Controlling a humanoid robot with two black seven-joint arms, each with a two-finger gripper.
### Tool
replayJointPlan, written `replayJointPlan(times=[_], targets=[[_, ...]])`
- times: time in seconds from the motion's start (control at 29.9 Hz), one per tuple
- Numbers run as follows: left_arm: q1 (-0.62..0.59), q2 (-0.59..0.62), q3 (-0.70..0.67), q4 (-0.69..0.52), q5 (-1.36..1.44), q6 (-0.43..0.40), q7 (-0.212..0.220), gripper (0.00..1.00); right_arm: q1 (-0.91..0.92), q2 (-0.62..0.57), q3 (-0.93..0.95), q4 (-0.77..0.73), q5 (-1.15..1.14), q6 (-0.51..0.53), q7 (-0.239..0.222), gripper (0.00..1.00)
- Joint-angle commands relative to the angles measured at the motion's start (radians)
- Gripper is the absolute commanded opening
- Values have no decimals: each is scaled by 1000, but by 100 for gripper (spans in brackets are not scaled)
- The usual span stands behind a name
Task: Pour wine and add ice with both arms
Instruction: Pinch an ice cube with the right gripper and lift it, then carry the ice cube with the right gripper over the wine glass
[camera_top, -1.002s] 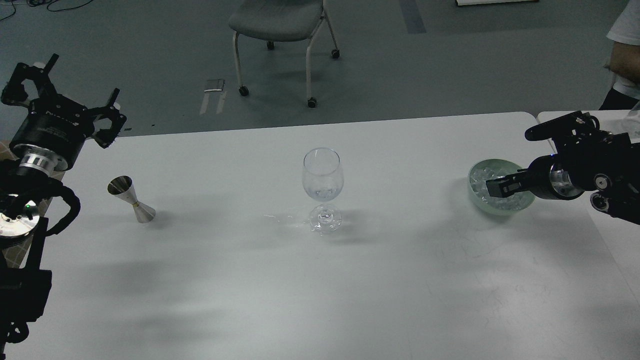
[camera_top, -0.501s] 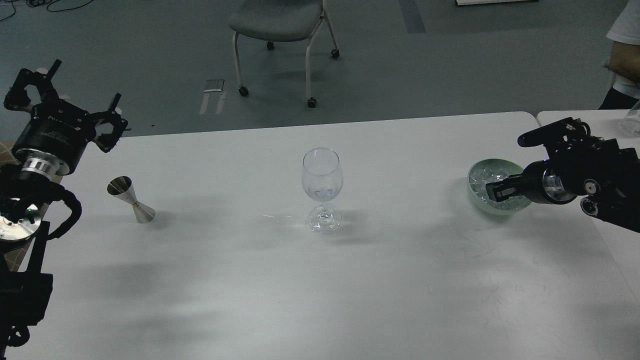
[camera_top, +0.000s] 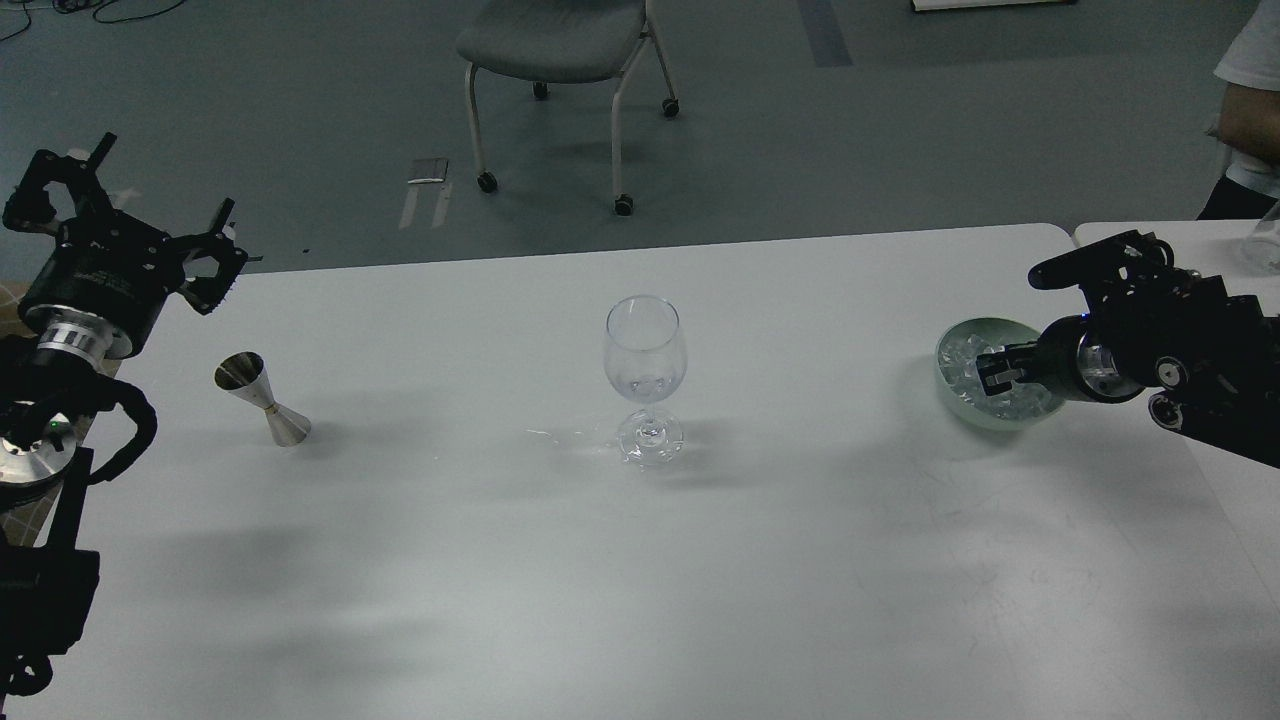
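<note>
A clear stemmed glass (camera_top: 645, 350) stands mid-table with a shallow pool of clear wine (camera_top: 646, 386) in its bowl. A pale green bowl (camera_top: 944, 352) at the right holds a heap of ice (camera_top: 962, 358) cubes. My right gripper (camera_top: 1010, 322) is nearly closed over the bowl. Its fingertips dip among the cubes. I cannot tell whether a cube is caught. My left gripper (camera_top: 150, 205) is open and empty at the table's far left corner, above a steel jigger (camera_top: 262, 398).
The jigger stands upright on the white table (camera_top: 640, 560). A thin wet streak (camera_top: 560, 435) lies left of the glass foot. A chair (camera_top: 560, 50) stands behind the table. A second table (camera_top: 1215, 238) and a person (camera_top: 1250, 110) are at the right.
My right gripper has shifted a little left and down over the bowl, its fingertips still among the ice. My left gripper has drifted slightly left. The glass and jigger have not moved.
</note>
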Motion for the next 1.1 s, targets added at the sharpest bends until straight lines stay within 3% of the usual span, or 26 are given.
replayJointPlan(times=[0.0, 0.33, 0.67, 1.07], targets=[[0, -1, 0, -1, 0, -1, 2, 98, -10, -4, 4, 4, 2, 0, 0, 8], [0, 2, -2, -2, 0, 1, 2, 98, -2, -53, 64, 48, 9, 2, 0, 8], [-3, -3, 4, -4, 0, 5, 3, 98, 4, -211, 274, 234, 8, 3, -5, 10], [-3, -7, 9, -6, 2, 7, 3, 98, 108, -250, 393, 405, 2, 0, -37, 10]])
